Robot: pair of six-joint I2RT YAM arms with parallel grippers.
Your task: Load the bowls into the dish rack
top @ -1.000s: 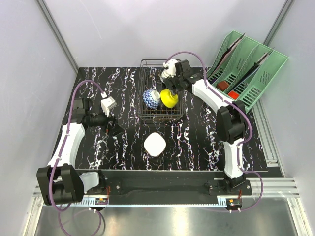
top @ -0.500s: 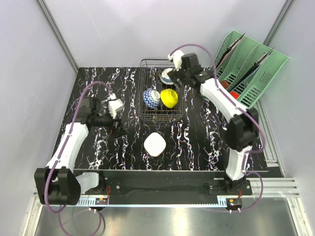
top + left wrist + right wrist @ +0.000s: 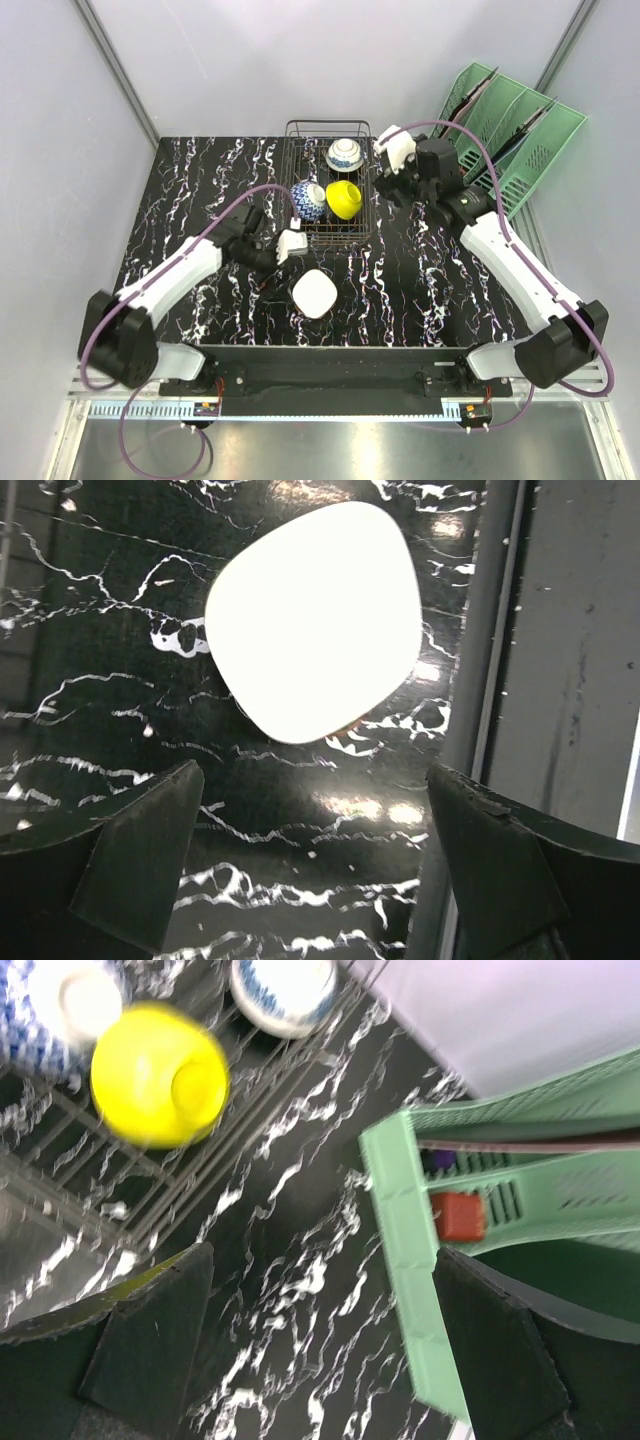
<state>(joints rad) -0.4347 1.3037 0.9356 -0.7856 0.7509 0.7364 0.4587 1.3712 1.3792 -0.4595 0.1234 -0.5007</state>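
Dish rack (image 3: 330, 232) | top: three bowls (image 3: 344, 198) inside | left wrist: white bowl (image 3: 315, 605) only

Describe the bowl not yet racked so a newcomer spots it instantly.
On the black marbled table, find the wire dish rack at the far middle. Just in front of it, toward the near edge, sits the white bowl: plain, unpatterned, and the only one outside the rack.

A black tabletop with white marble-like veining (image 3: 190, 180) fills the middle of the scene. At its far right corner stands a mint-green plastic slotted file organizer (image 3: 510, 130), set at an angle. A small red block (image 3: 458, 1215) sits in one compartment. Pale grey walls (image 3: 250, 60) enclose the space.
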